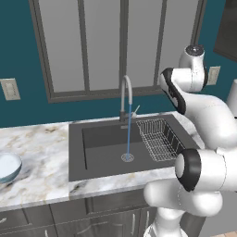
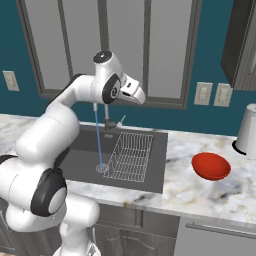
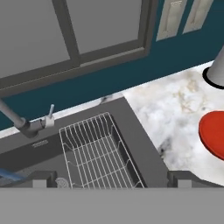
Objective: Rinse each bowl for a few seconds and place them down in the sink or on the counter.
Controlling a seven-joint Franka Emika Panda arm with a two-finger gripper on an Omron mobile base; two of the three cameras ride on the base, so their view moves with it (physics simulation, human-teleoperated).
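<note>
Two bowls, red bowl [image 2: 211, 166] and blue-grey bowl [image 1: 8, 167], flank the sink [image 1: 99, 159].

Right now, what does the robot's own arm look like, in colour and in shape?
The white rounded arm is made of smooth, glossy, bulbous segments, with dark black bands at its joints. A grey cap tops its highest joint. In the hand view, its two small dark grey fingertips look blocky and square.

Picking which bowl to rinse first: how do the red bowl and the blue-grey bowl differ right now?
The red bowl is glossy red all over and sits on the counter right of the sink; the blue-grey bowl has a whitish inside and sits left of it. Both stand upright, untouched by the gripper.
</note>
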